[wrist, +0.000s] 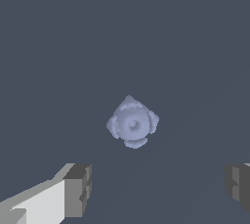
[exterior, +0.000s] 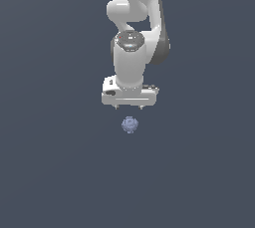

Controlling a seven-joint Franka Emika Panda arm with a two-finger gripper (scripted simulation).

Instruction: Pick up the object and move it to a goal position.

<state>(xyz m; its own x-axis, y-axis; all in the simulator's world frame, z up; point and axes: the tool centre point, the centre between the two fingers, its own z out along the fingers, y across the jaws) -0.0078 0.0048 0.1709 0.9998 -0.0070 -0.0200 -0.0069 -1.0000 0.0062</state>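
Note:
The object [exterior: 130,124] is a small pale blue-grey bumpy ball lying on the dark grey floor, a little below the white hand in the exterior view. In the wrist view the object [wrist: 132,123] sits near the middle, beyond the fingertips. My gripper [exterior: 129,106] hangs above it, pointing down, apart from the ball. It is open: the two dark finger pads [wrist: 78,190] stand wide apart with nothing between them. The gap is far wider than the ball.
The white arm [exterior: 134,18] reaches in from the top of the exterior view. A plain dark grey surface [exterior: 50,172] lies all around; no goal marker shows.

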